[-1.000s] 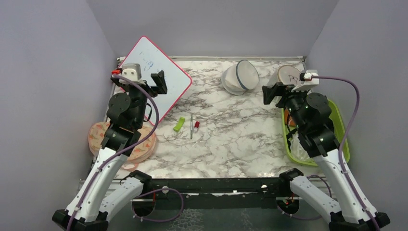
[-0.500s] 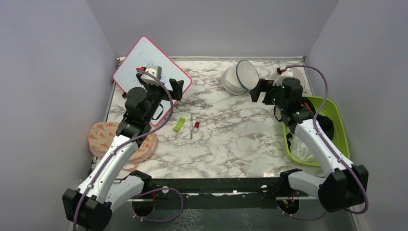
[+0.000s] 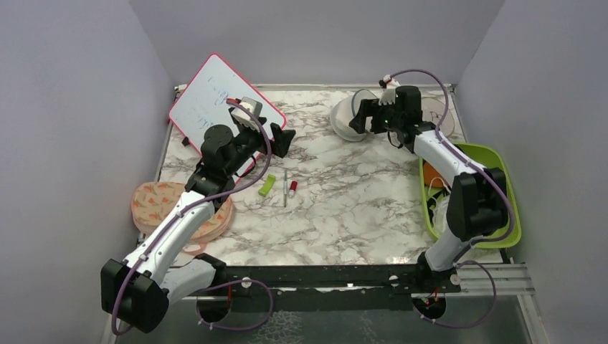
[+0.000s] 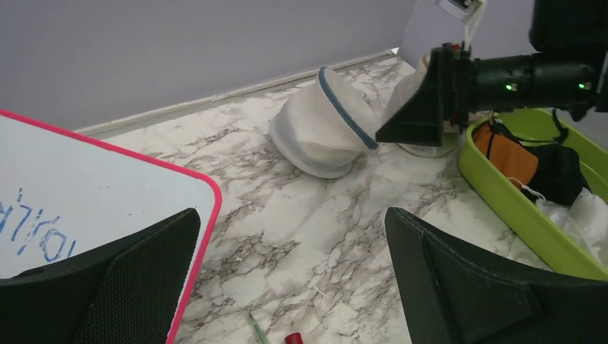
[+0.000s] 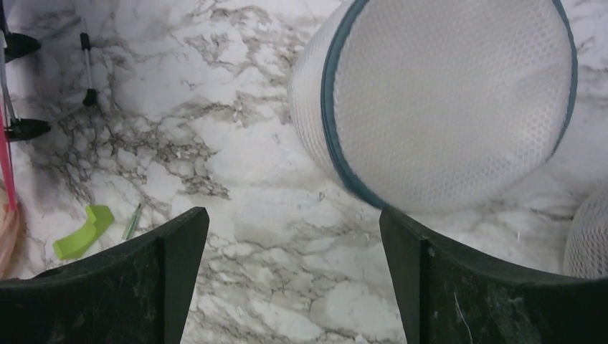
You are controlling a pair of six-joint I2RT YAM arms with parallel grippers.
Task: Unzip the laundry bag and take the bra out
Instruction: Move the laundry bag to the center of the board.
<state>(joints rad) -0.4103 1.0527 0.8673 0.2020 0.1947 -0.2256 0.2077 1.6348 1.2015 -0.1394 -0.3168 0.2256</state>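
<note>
Laundry bag (image 3: 343,120) is sitting at about one o'clock on the marble table (image 3: 344,208), close to the back wall. It is tipping up on its edge so that its round mesh face is showing, with the dark zipper rim running around it. From the right wrist view the rim is looking unbroken, though whether the zip is done up I cannot tell. The bra is not making itself out through the mesh.

The right gripper (image 3: 357,120) is hovering just in front of the bag, at its five o'clock side, with its fingers standing wide apart and gripping nothing. The left gripper (image 3: 282,137) is hanging well apart from the bag, toward ten o'clock on the table, pointing across at it. Its fingers are likewise spread and holding nothing.

A pink-edged whiteboard (image 3: 215,100) is leaning at eleven o'clock. A green clip (image 3: 267,185) and a pen (image 3: 285,188) are lying near the table's middle. At three o'clock a green bin (image 3: 506,188) is holding an orange item (image 4: 505,147) and a black cloth (image 4: 556,168).
</note>
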